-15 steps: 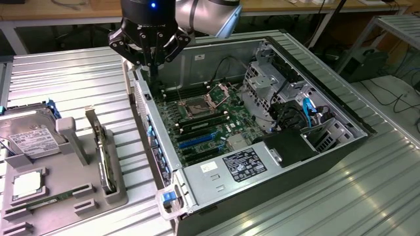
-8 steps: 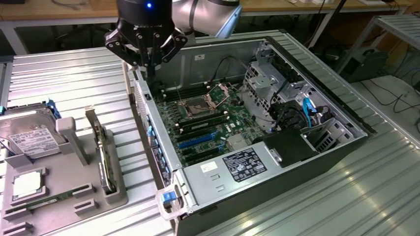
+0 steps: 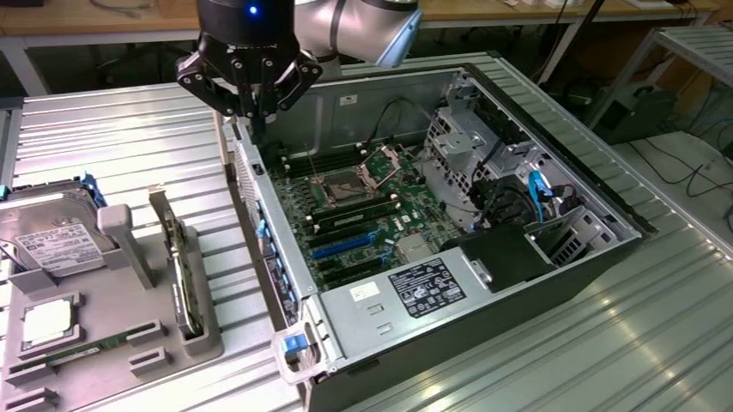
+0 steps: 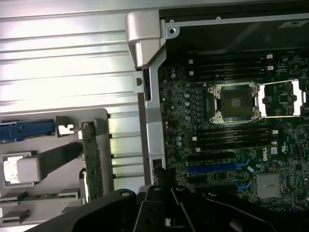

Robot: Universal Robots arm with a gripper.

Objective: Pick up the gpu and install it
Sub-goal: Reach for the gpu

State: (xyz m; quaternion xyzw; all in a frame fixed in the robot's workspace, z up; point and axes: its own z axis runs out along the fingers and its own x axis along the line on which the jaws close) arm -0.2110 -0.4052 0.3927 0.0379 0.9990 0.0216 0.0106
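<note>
Claw (image 3: 257,136) clenched above case (image 3: 275,225) wall edge; gpu (image 3: 174,249) upright in tray (image 3: 115,305), well apart

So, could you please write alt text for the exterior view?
A robot arm's shut pincer hangs over the edge of an open computer case; the gpu stands on edge in a grey tray on the exterior view's left.

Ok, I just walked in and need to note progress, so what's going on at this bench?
A robot arm is meant to put the gpu into the open computer case. Right now its jaws are shut, apparently on nothing, and hang above the case's wall on the exterior view's left. The gpu stands on edge in the grey holder beside the case, not yet picked up.
</note>
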